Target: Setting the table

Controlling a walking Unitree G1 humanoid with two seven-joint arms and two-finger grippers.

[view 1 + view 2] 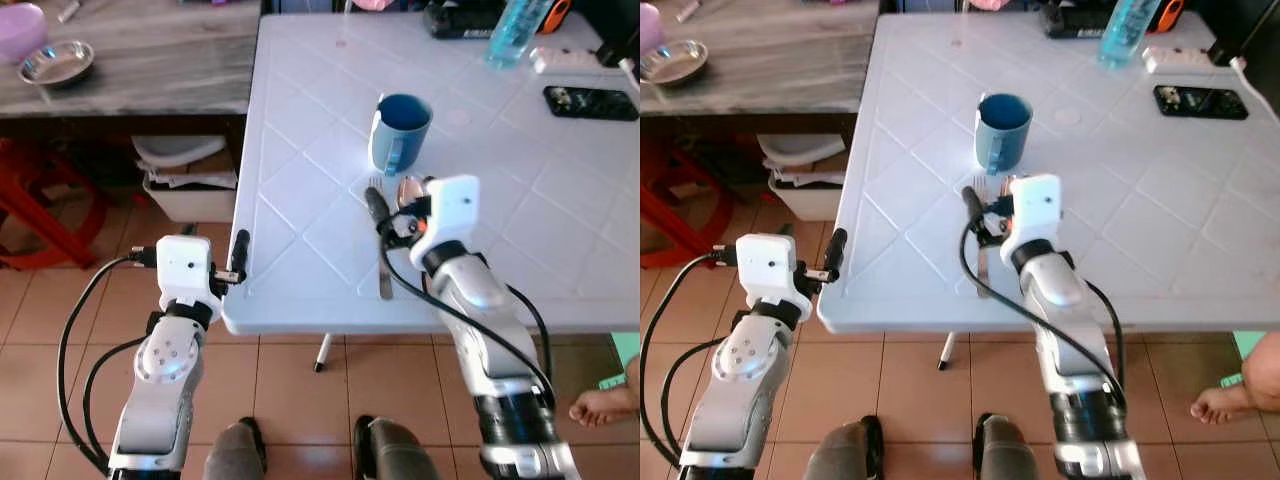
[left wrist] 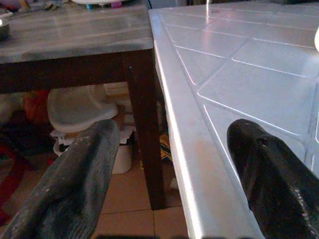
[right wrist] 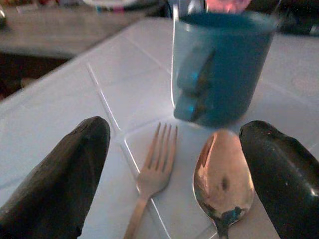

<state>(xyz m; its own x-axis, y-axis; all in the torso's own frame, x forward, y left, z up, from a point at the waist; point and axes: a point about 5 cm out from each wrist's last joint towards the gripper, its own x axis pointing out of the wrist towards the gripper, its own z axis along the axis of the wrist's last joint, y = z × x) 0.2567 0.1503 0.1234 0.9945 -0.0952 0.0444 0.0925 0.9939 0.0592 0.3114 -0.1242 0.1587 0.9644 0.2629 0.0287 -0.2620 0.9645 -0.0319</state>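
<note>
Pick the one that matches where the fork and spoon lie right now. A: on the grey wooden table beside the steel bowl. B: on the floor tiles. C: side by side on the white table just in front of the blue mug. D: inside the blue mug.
C: the fork and spoon lie side by side on the white table, just short of the blue mug, between the right gripper's open fingers.

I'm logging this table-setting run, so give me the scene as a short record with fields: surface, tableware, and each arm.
surface: white plastic table
mug: blue mug, upright, handle facing the robot
cutlery: fork and spoon side by side, just in front of the mug
right gripper: jaws open, either side of the fork and spoon
left gripper: jaws open, at the table's left edge
</note>
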